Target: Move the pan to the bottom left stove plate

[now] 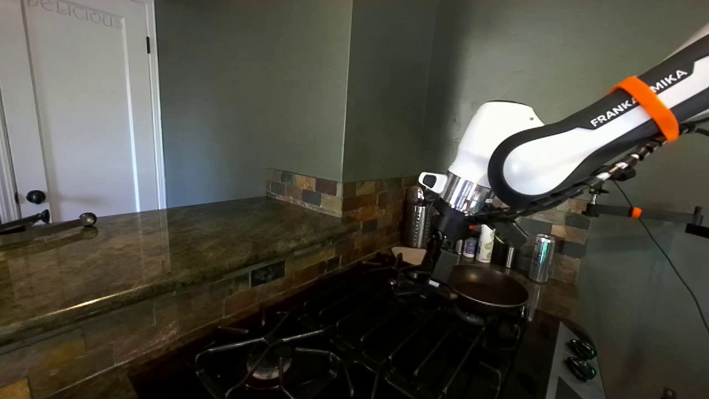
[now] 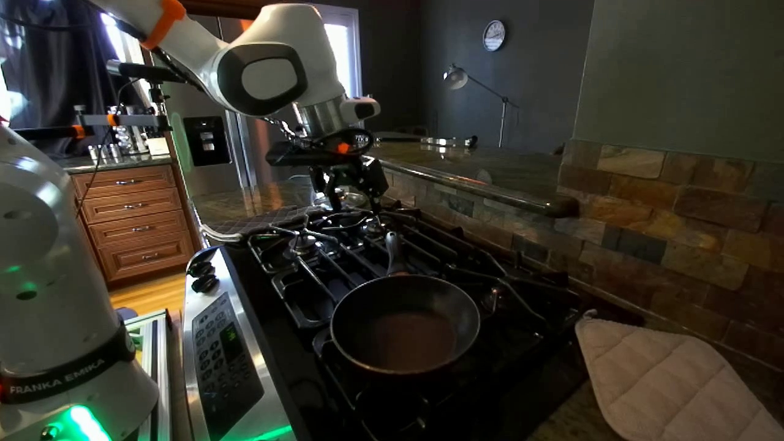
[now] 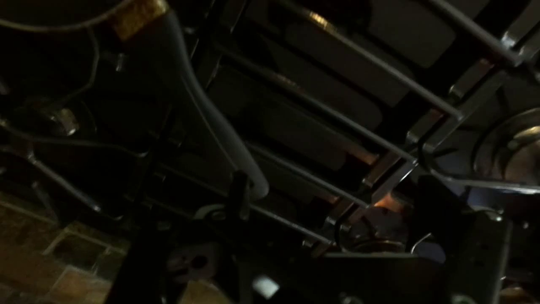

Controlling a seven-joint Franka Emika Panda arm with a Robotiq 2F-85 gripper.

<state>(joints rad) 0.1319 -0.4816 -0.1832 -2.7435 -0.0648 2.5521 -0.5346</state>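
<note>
Potholder (image 2: 667, 373) and, apparently, bottles (image 1: 485, 245) sit near the pan (image 2: 405, 327).

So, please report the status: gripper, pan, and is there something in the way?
Gripper open, near the end of the handle, not gripping. Pan on the grates. Possible snag: grates, if pan is slid.

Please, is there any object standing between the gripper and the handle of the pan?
Nothing visible stands between them. The open gripper hangs near the free end of the pan handle; in the wrist view, stove grates lie beneath it, not in between.
</note>
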